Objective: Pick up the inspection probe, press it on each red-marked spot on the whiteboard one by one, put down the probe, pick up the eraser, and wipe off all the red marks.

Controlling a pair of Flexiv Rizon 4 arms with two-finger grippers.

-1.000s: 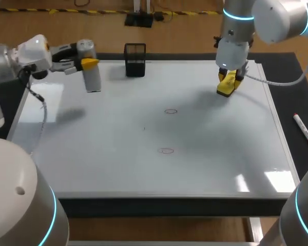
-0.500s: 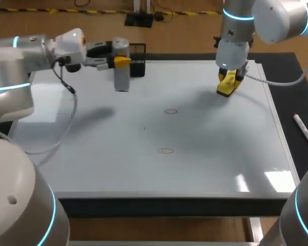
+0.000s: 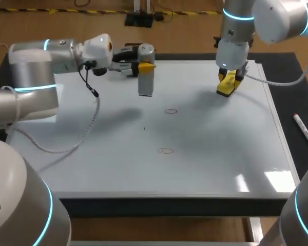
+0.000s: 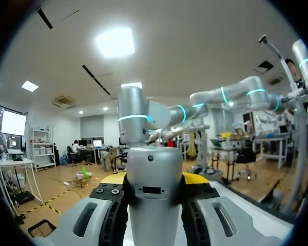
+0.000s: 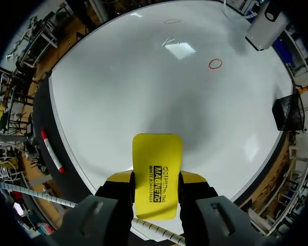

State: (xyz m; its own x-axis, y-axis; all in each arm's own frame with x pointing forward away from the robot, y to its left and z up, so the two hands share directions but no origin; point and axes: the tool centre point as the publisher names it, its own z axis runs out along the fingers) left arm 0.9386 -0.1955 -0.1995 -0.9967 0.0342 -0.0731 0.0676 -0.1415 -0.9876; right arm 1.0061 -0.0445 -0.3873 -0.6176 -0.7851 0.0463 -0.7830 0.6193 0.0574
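Note:
My left gripper is shut on the grey cylindrical probe, which hangs upright over the far part of the whiteboard. In the left wrist view the probe fills the gap between the yellow-tipped fingers of the left gripper. Two red circle marks lie near the board's middle. At the far right of the board, my right gripper is shut on the yellow eraser. The right wrist view has the eraser between its fingers, above the board, with two red marks ahead.
A black mesh basket stands at the board's far edge, mostly hidden behind the probe in the head view. A red marker pen lies on the black mat to the right of the board.
My left arm has carried the probe to the right along the far edge, from the left side to in front of the basket. The right arm and eraser have not moved.

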